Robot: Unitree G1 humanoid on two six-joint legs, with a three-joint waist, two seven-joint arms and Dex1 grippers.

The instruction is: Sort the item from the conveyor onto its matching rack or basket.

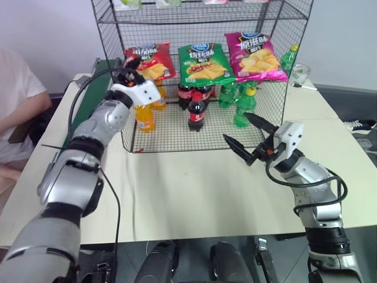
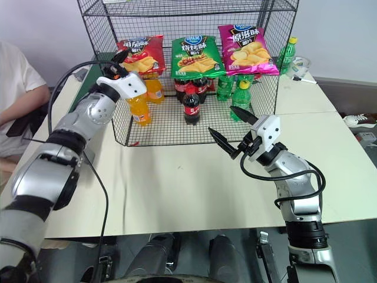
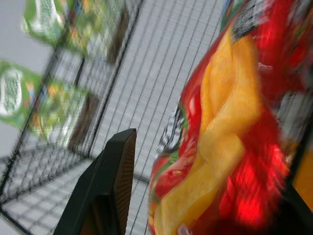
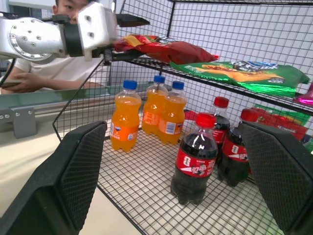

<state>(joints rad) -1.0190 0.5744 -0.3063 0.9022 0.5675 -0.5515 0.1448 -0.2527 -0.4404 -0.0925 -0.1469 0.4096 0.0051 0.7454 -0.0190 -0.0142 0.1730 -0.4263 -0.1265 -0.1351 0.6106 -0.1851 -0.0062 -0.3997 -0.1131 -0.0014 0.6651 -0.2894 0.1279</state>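
The red crisp bag (image 1: 152,61) lies on the middle tier of the black wire rack (image 1: 177,137), at its left end. My left gripper (image 1: 131,68) is at the bag's left edge and open. One finger (image 4: 133,20) is above the bag and the other sits at the shelf's edge below it. A gap shows between the bag (image 3: 230,147) and a finger (image 3: 105,186). My right gripper (image 1: 235,127) hovers open over the table in front of the rack, with nothing in it. The dark-green conveyor (image 1: 88,94) runs along the table's left side, behind my left arm.
A green bag (image 1: 203,63) and a magenta bag (image 1: 254,56) lie beside the red one. Orange bottles (image 1: 145,117), cola bottles (image 1: 196,111) and green bottles (image 1: 242,106) stand on the bottom tier. A person (image 1: 15,106) sits at the left. The beige table (image 1: 188,188) spreads in front.
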